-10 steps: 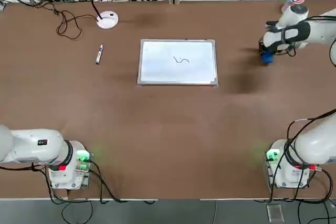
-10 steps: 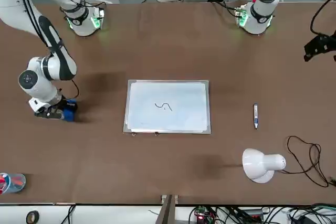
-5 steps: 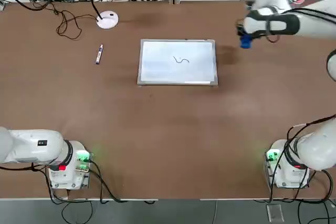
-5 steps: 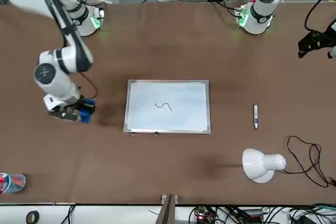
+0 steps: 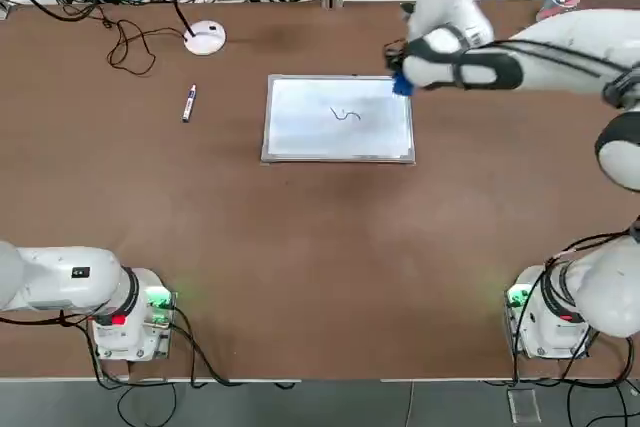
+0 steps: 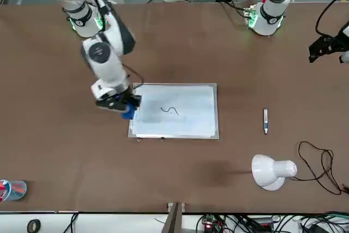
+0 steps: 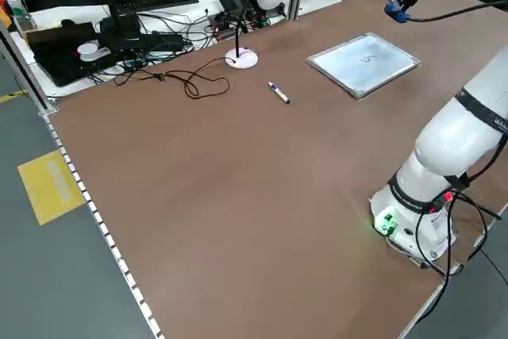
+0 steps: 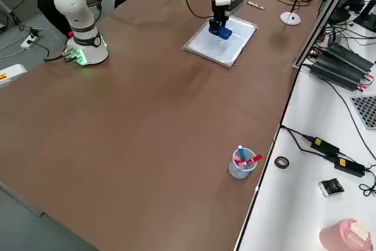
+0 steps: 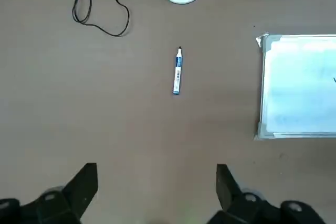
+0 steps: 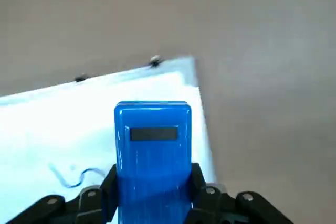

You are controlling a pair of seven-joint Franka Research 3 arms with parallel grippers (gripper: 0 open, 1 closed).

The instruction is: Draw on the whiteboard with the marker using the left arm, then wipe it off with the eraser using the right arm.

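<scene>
My right gripper (image 10: 152, 203) clamped on the eraser (image 10: 152, 150) over the whiteboard (image 5: 300, 127) far-right corner — squiggle (image 5: 345, 114) lies inward toward board centre; left gripper (image 9: 155, 192) wide open, parked near the marker (image 9: 177, 72).

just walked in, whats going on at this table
The right gripper is shut on the blue eraser and holds it over a far corner of the whiteboard, which has a small squiggle drawn on it. The marker lies on the table to the board's left. The left gripper is open and empty, above the table.
</scene>
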